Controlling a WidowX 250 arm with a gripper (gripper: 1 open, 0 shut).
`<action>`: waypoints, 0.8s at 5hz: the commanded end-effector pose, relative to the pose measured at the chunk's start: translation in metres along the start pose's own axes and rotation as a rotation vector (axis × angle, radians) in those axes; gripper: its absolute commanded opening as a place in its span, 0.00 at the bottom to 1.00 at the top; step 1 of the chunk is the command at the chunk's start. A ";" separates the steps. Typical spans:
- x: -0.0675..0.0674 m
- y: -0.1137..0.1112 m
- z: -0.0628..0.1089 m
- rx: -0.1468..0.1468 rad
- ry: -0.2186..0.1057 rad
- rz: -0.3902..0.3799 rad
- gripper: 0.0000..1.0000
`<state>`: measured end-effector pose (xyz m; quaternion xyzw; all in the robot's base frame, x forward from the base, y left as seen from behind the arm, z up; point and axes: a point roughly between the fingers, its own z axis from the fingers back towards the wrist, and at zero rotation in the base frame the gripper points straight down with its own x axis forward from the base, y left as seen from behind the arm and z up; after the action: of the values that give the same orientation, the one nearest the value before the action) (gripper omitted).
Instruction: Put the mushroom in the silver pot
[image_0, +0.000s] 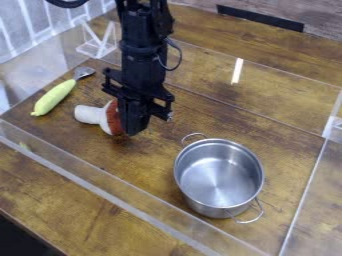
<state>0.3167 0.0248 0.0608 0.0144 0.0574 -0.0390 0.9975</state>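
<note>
The mushroom (96, 116) lies on its side left of centre on the wooden table, white stem pointing left and reddish-brown cap to the right. My gripper (130, 128) points straight down with its black fingers beside the cap, and the mushroom rests on the tabletop. The fingers hide much of the cap. The silver pot (221, 178) stands empty to the lower right of the gripper, about a hand's width away, with its two loop handles showing.
A yellow-green corn-like piece (55, 97) lies at the left. A clear plastic wall (80, 185) rings the work area. A clear plastic stand (96, 40) stands at the back left, and a small pale strip (238, 72) lies behind.
</note>
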 end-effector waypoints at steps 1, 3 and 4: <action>-0.003 0.012 0.018 0.005 -0.067 0.028 0.00; -0.007 0.014 0.026 0.002 -0.083 0.023 0.00; -0.007 0.010 0.036 0.003 -0.088 0.012 0.00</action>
<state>0.3044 0.0355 0.0675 0.0075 0.0642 -0.0300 0.9975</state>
